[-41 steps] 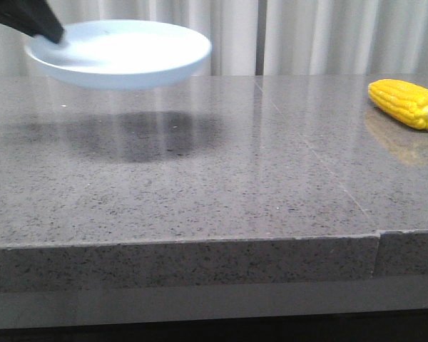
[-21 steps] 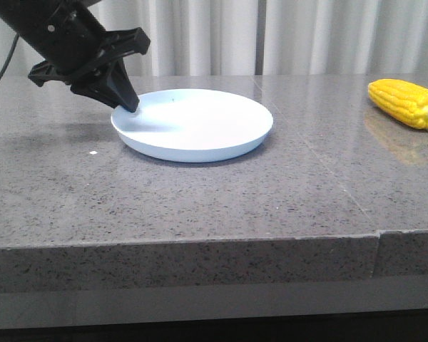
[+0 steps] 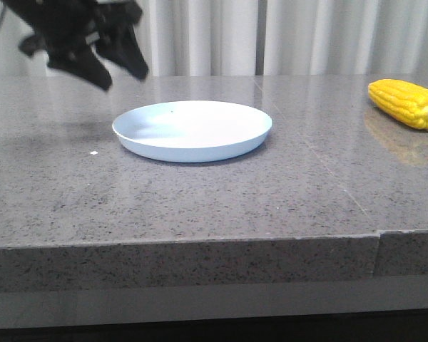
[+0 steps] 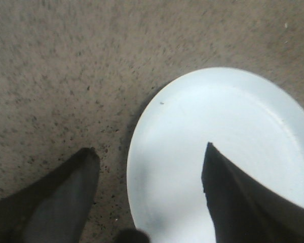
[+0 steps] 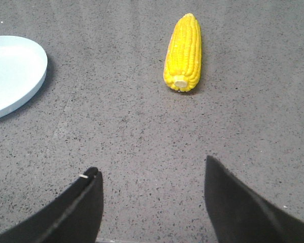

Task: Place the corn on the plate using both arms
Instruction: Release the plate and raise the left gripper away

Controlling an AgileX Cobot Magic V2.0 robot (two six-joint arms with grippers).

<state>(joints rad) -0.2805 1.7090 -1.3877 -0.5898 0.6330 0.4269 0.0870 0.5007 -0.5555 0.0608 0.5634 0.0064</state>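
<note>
The black left gripper [image 3: 107, 68] hangs spread and empty above the ten o'clock rim of the round, pale blue-white plate [image 3: 192, 130], which lies flat on the grey speckled stone table [image 3: 200, 206]. The right gripper [image 5: 152, 202], also spread and empty, should probably approach the bright yellow corn cob [image 5: 183, 51] at its twelve o'clock and grasp it mid-length. In the front view the cob lies far out at the plate's three o'clock, pale stub end nearest the camera.
</note>
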